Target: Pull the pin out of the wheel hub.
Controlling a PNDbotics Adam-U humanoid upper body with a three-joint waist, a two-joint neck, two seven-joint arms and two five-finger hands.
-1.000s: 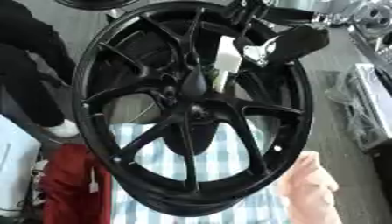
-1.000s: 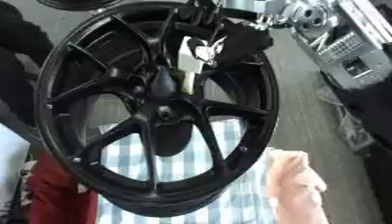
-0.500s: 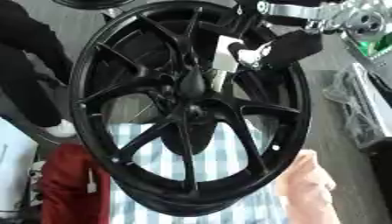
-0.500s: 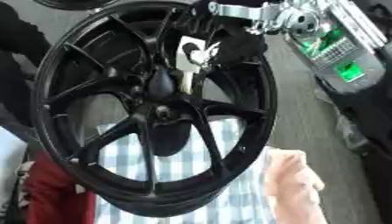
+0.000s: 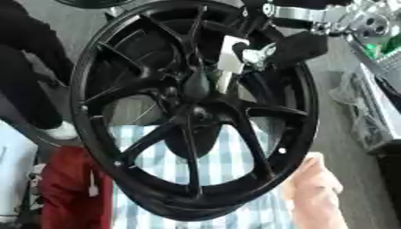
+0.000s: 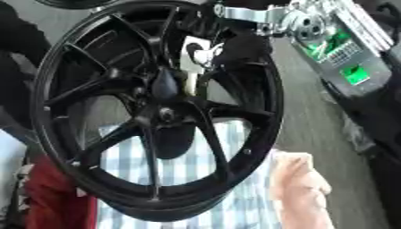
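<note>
A big black spoked wheel hub (image 5: 302, 112) stands upright and tilted on a blue-and-white checked cloth (image 5: 235, 166). A white pin (image 5: 230, 56) with a pale stem reaches down between the upper spokes towards the dark centre boss (image 5: 195, 86). My right hand (image 5: 296, 46) comes in from the upper right, its black fingers curled round the pin's white head. Whether the stem's lower end still sits in the hub is hidden behind the spokes. My left hand shows in neither view.
A red cloth (image 5: 70, 188) lies at the lower left and a pink cloth (image 5: 315, 197) at the lower right of the hub. My right forearm with green lights (image 6: 344, 62) is at the right. A person's dark leg and white shoe (image 5: 59, 132) are at the left.
My right arm's silver wrist is still in view at the top right. The hand and the white pin stay at almost the same spot by the upper spokes.
</note>
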